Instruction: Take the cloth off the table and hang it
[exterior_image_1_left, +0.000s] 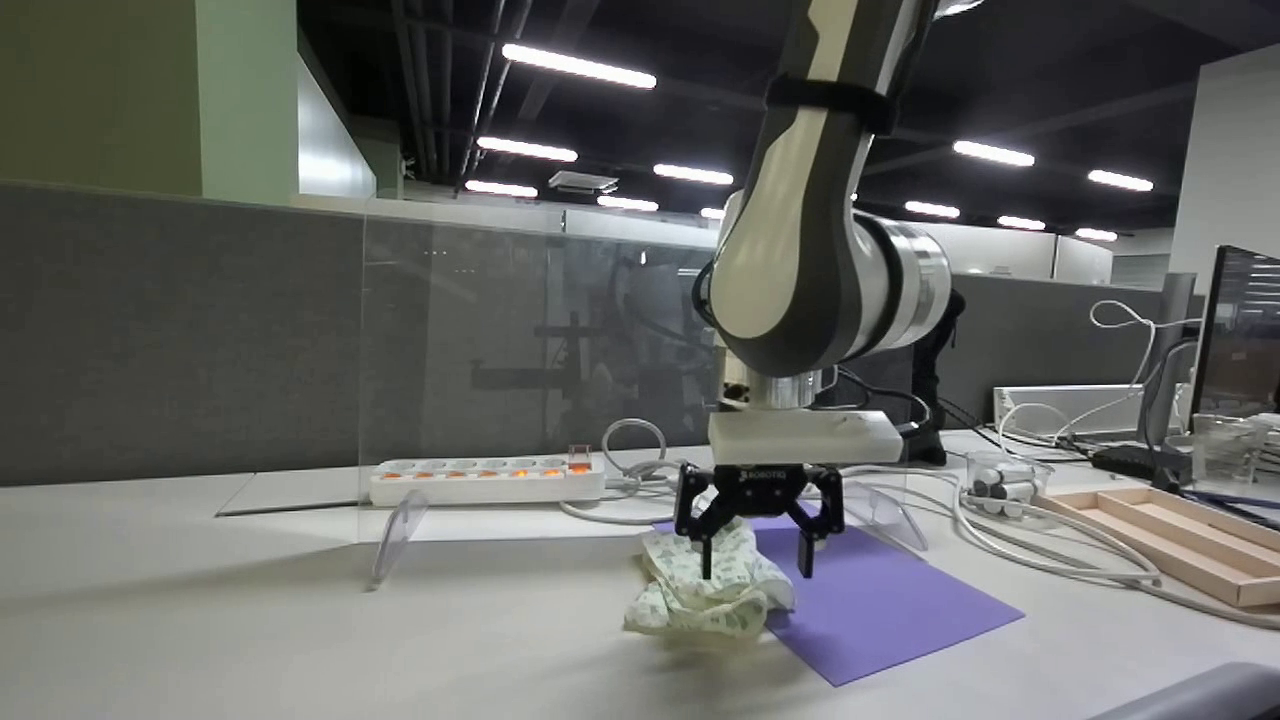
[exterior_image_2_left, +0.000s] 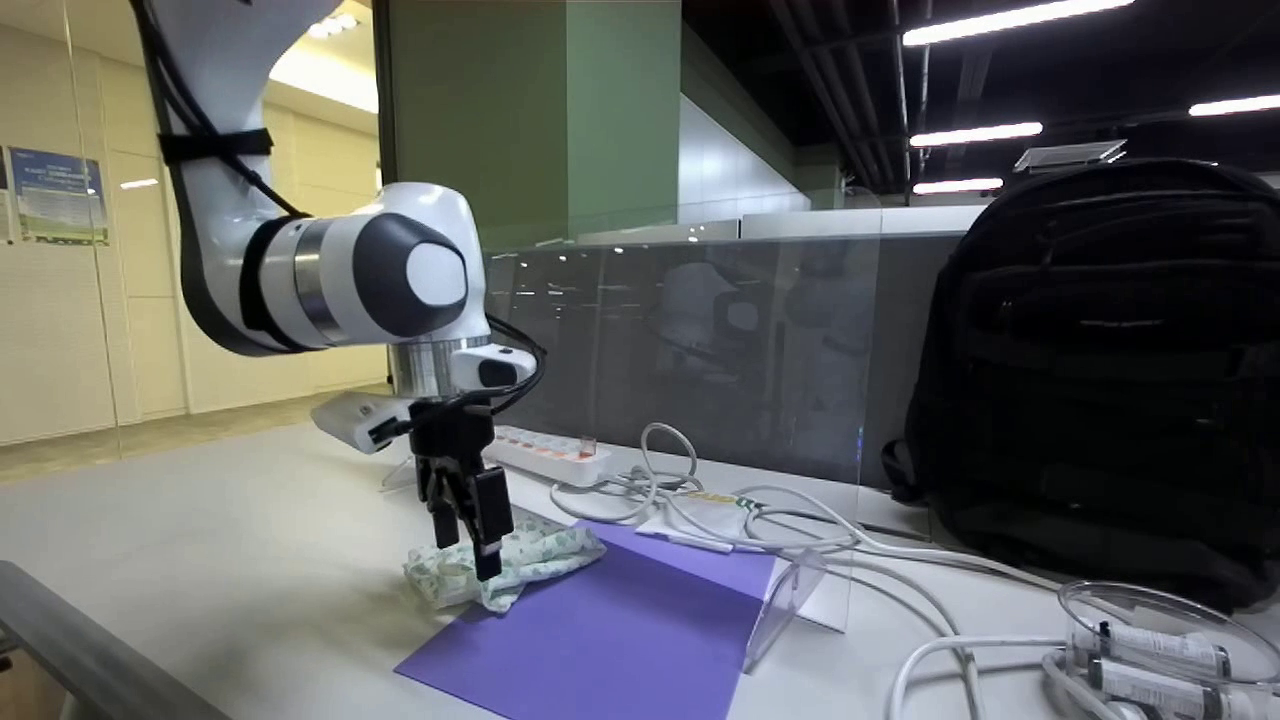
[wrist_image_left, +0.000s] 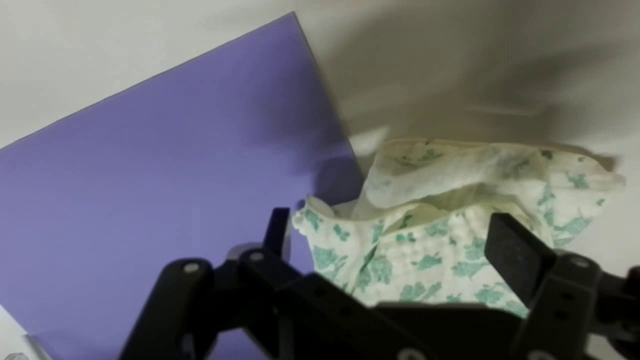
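The cloth (exterior_image_1_left: 680, 605), white with green leaf prints, lies crumpled on the white table (exterior_image_1_left: 450, 640), partly over the edge of a purple sheet (exterior_image_1_left: 880, 610). It also shows in an exterior view (exterior_image_2_left: 545, 550) and in the wrist view (wrist_image_left: 425, 260), where its lower part is hidden by the gripper. My gripper (exterior_image_1_left: 756, 572) points down over the cloth with its fingers wide apart. In the wrist view the gripper (wrist_image_left: 390, 225) has the cloth between and below its fingers, with nothing clamped. Whether a fingertip touches the cloth cannot be told.
A clear upright panel (exterior_image_1_left: 480, 360) on clear feet stands behind the cloth. A white power strip (exterior_image_1_left: 480, 485) and loose white cables (exterior_image_2_left: 680, 480) lie near it. A wooden tray (exterior_image_1_left: 1170, 540), a clear cup of small cylinders (exterior_image_2_left: 1160, 650) and a black backpack (exterior_image_2_left: 1110, 380) are at the side.
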